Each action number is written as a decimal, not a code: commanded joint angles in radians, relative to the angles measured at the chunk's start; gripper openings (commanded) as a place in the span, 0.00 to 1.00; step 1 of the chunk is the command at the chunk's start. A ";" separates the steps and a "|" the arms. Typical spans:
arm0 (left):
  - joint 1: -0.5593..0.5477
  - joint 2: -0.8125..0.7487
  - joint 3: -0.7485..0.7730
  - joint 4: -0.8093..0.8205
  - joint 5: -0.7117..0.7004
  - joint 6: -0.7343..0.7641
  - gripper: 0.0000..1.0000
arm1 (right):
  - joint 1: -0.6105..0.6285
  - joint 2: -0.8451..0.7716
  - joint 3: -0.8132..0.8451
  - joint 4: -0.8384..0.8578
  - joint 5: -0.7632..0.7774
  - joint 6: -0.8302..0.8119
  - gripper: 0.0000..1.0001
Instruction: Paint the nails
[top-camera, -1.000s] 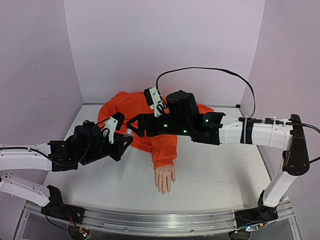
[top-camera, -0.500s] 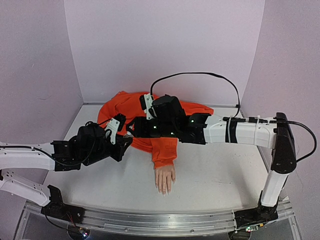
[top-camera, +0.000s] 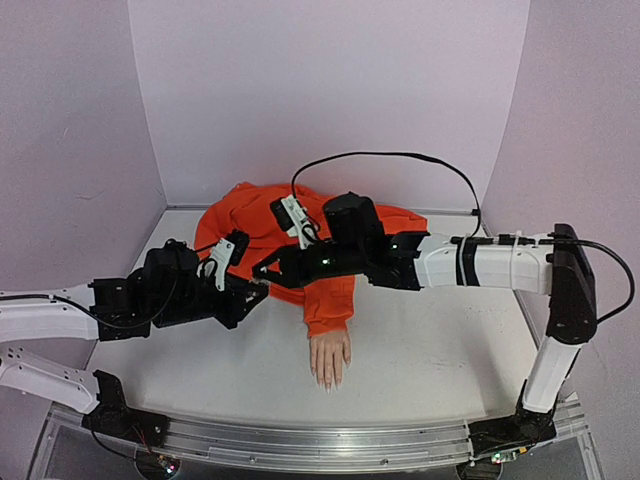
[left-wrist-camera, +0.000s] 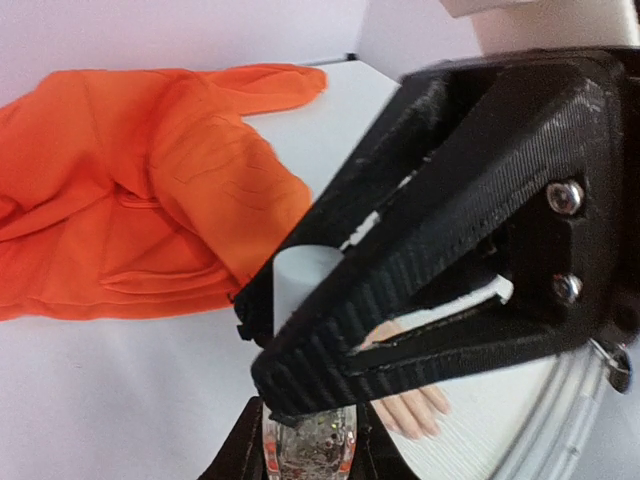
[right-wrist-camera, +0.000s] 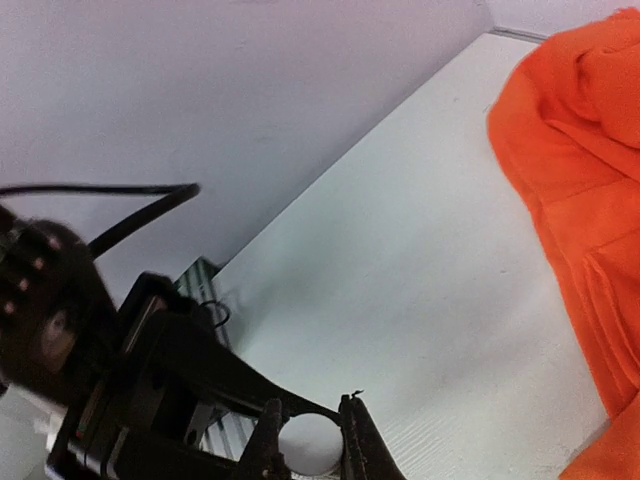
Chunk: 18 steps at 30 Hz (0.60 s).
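Note:
A skin-toned mannequin hand (top-camera: 330, 357) lies palm down on the white table, its orange sleeve (top-camera: 325, 298) running to the back. The nails (top-camera: 328, 382) point at the near edge, too small to make out. My left gripper (left-wrist-camera: 308, 452) is shut on a small clear glitter-filled bottle (left-wrist-camera: 312, 436), held upright left of the sleeve. From above, my right gripper (right-wrist-camera: 310, 436) is shut on the bottle's white cap (right-wrist-camera: 311, 448). In the top view the two grippers meet (top-camera: 260, 283) and hide the bottle. The hand's fingers (left-wrist-camera: 412, 408) show behind the bottle in the left wrist view.
The orange garment (top-camera: 262, 218) lies bunched at the back centre against the lilac wall. A black cable (top-camera: 400, 158) arcs above the right arm. The metal rail (top-camera: 300, 445) runs along the near table edge.
My right arm has swung left and down over the left gripper, and its jaws have closed on the white cap. The left arm has barely shifted and still holds the bottle.

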 joint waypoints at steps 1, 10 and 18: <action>0.003 -0.097 0.069 0.121 0.473 -0.010 0.00 | -0.030 -0.117 -0.125 0.168 -0.610 -0.251 0.00; 0.003 -0.185 0.036 0.156 0.630 0.044 0.00 | -0.038 -0.187 -0.201 0.169 -0.716 -0.293 0.00; 0.002 -0.117 0.026 0.149 0.159 0.151 0.00 | -0.101 -0.263 -0.183 0.026 -0.070 -0.128 0.76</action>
